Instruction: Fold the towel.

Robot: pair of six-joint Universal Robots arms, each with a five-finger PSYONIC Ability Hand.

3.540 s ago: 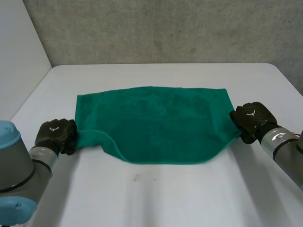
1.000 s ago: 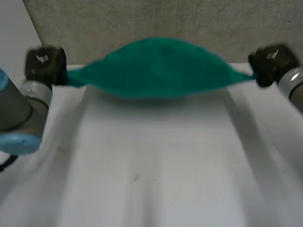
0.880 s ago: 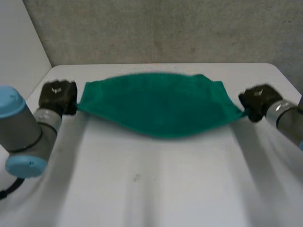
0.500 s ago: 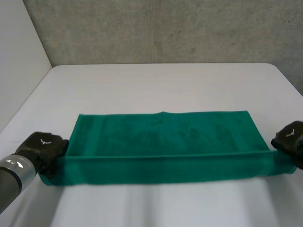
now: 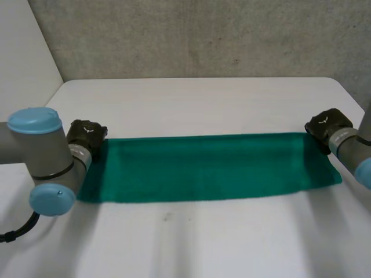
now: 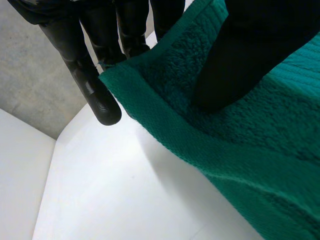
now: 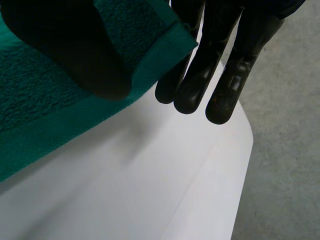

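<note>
A green towel (image 5: 208, 168) lies flat on the white table (image 5: 191, 98) as a long, narrow band running left to right. My left hand (image 5: 87, 134) is at its far left corner. In the left wrist view the thumb (image 6: 235, 55) presses on top of the towel (image 6: 260, 150) and the fingers (image 6: 95, 75) reach under the corner, pinching it. My right hand (image 5: 328, 124) is at the far right corner. There the thumb (image 7: 75, 55) sits on the towel (image 7: 35, 105) with the fingers (image 7: 210, 75) beneath its edge, also pinching.
Bare table surface spreads in front of and behind the towel. A grey concrete wall (image 5: 203, 35) rises behind the table's far edge, and a white wall (image 5: 23, 63) stands at the left. Both arms (image 5: 35, 153) rest low beside the towel's ends.
Both hands swung the towel up, laid it down toward me, then carried their corners away from me. The towel now lies as a narrower, doubled band.
</note>
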